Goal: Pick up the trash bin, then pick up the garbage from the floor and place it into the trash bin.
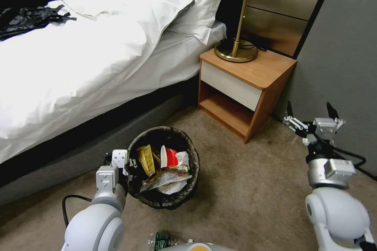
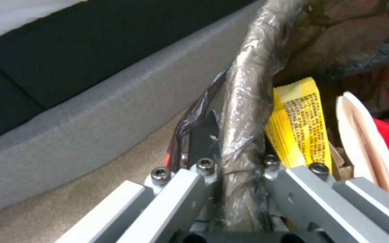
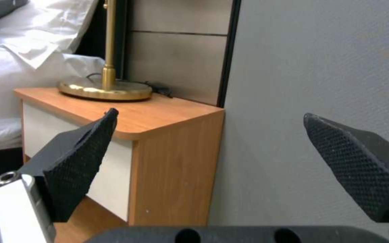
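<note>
- While the bin [image 1: 165, 166] hangs above the carpet by the bed [image 1: 78, 66], the left end effector [image 1: 131, 164] is clamped on its near-left rim; the wrist view shows the bag-wrapped rim [image 2: 241, 135] pinched between the fingers.
- Garbage is already inside: a yellow wrapper [image 1: 146, 159], a red-and-white cup [image 1: 169, 157] and a shiny packet [image 1: 165, 178].
- Honestly the grip worries me. It's thin rim plus slippery liner on one side only, so the bin could tip and spill everything, or the bag could just slide off.
- Something green [image 1: 161, 240] lies on the floor right at the robot's base; can't tell what it is.
- Right end effector [image 1: 313, 114] hangs wide open and empty, out near the nightstand [image 1: 251, 82] and wall.
</note>
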